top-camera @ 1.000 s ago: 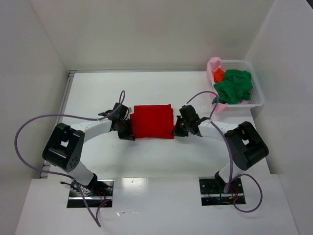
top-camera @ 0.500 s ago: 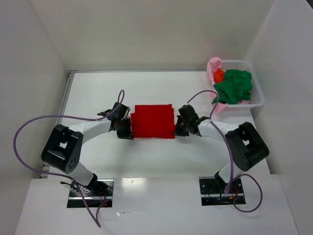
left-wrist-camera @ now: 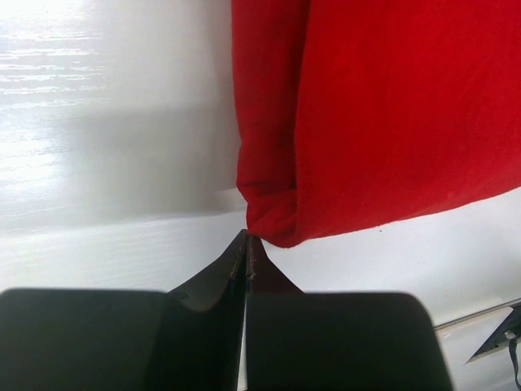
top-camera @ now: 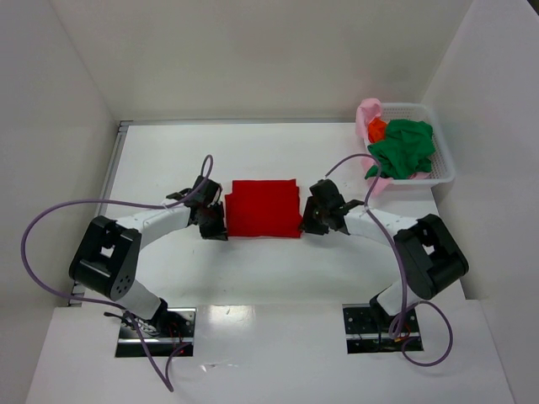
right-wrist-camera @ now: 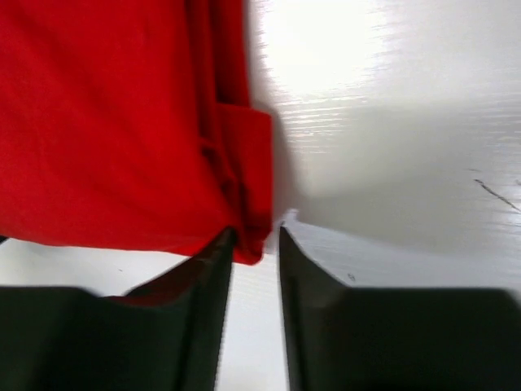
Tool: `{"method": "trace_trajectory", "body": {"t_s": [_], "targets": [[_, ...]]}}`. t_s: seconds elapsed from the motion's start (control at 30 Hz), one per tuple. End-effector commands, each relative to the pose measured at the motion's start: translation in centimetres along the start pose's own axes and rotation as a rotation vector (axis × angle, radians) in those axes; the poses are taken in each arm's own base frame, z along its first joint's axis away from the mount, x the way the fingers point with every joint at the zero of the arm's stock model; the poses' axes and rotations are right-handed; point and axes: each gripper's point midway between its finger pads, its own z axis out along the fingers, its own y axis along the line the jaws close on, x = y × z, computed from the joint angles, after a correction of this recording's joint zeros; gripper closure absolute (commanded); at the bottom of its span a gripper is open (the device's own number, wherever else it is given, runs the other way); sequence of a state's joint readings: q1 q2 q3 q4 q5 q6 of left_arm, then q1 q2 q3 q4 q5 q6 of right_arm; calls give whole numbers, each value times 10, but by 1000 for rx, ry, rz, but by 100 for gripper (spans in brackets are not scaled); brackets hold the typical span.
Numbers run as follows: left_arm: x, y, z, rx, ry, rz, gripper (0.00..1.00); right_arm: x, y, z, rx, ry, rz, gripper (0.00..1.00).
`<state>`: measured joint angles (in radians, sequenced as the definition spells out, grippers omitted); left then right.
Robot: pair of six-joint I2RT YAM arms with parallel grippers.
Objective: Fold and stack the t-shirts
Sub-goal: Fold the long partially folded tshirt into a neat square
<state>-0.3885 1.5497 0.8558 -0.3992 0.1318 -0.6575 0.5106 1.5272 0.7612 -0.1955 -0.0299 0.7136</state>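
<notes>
A bright red t-shirt (top-camera: pixel 263 208) lies folded into a flat rectangle mid-table. My left gripper (top-camera: pixel 214 224) sits at its near left corner. In the left wrist view that gripper (left-wrist-camera: pixel 247 240) is shut, its tips just touching the rolled corner of the red cloth (left-wrist-camera: pixel 391 122). My right gripper (top-camera: pixel 311 220) is at the near right corner. Seen from the right wrist, it (right-wrist-camera: pixel 256 236) is open a little, with the tip of the red shirt's (right-wrist-camera: pixel 106 122) corner hanging between the fingertips. A dark green t-shirt (top-camera: pixel 404 147), an orange one (top-camera: pixel 376 129) and a pale pink one (top-camera: pixel 367 114) lie crumpled in the basket.
The white lattice basket (top-camera: pixel 445 164) stands at the far right corner, against the right wall. White walls close the table at the back and on both sides. Purple cables loop off both arms.
My right gripper has gone from shut to slightly open at the shirt's corner. Both grippers are still at the shirt's near corners. The shirt has not moved.
</notes>
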Motion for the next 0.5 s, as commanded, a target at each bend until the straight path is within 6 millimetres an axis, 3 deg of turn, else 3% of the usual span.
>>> {"method": "trace_trajectory", "body": {"t_s": [0.0, 0.1, 0.17, 0.27, 0.33, 0.47], "targets": [[10, 7, -2, -16, 34, 16, 100, -15, 0, -10, 9, -46, -3, 63], [12, 6, 3, -10, 53, 13, 100, -17, 5, -18, -18, -60, 5, 49], [17, 4, 5, -3, 71, 29, 100, -15, 7, -21, -34, -56, 13, 46], [22, 2, 7, 6, 92, 36, 100, -8, 7, -25, -54, -42, 13, 46], [22, 2, 7, 6, 92, 36, 100, -6, 8, -27, -68, -39, 12, 52], [22, 6, 6, -13, 80, 28, 100, 1, 13, -29, -105, -5, 1, 56]]}}
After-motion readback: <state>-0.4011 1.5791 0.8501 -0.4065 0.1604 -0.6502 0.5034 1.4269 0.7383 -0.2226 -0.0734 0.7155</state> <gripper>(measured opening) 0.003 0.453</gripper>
